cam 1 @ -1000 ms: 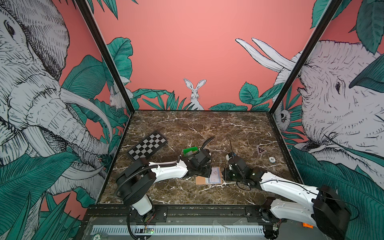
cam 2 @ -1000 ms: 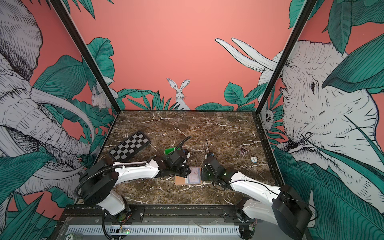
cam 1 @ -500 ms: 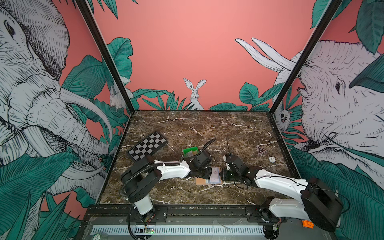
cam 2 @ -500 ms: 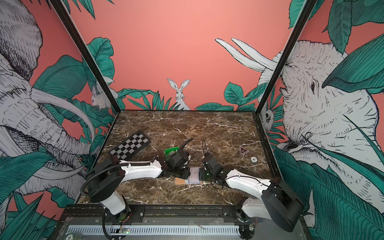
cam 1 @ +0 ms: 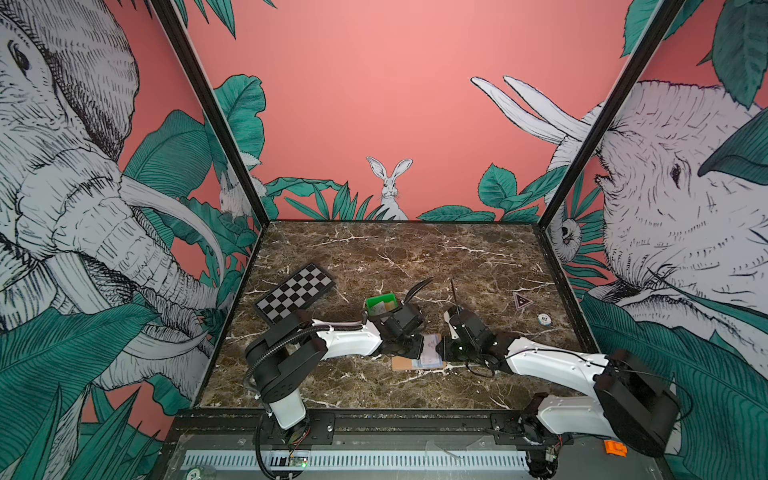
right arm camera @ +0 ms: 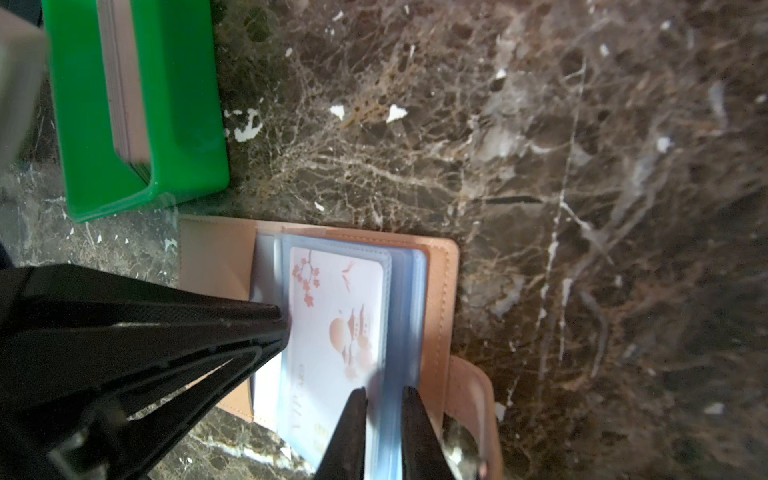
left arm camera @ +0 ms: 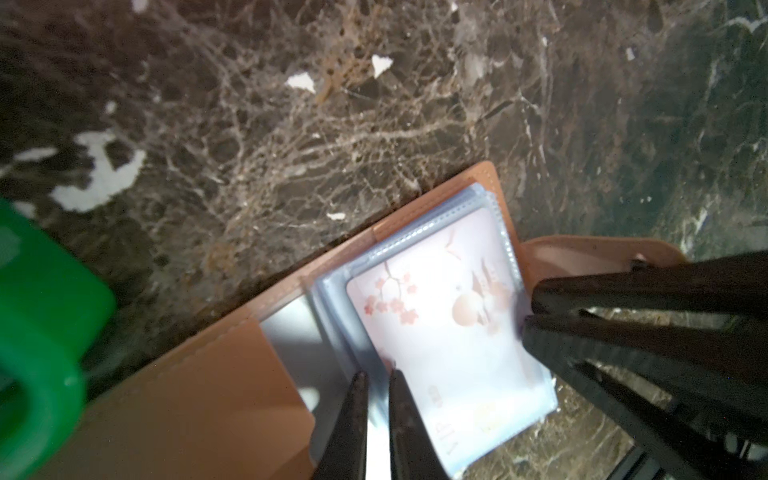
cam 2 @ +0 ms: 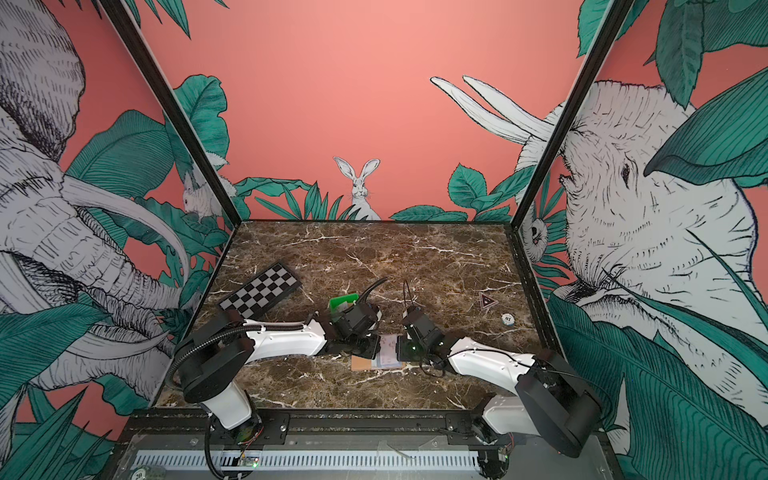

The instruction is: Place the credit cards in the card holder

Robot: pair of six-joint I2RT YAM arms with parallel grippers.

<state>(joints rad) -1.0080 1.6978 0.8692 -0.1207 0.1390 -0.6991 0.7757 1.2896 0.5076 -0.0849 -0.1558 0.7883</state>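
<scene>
The tan card holder lies open on the marble, pale blue sleeves up. A white credit card with pink blossoms sits in the top sleeve. My left gripper is at the sleeves' spine side, its jaws nearly together on a sleeve edge. From the opposite side, my right gripper has its jaws round the sleeves' outer edge, next to the snap tab. More credit cards stand on edge in the green tray.
A black-and-white checkered board lies at the back left. A small round white token and a triangular sticker are on the right. The green tray stands just behind the card holder, close to my left wrist.
My right gripper has moved left, up to the holder's outer edge. My left gripper has shifted slightly toward the sleeves. The card holder has stayed in place.
</scene>
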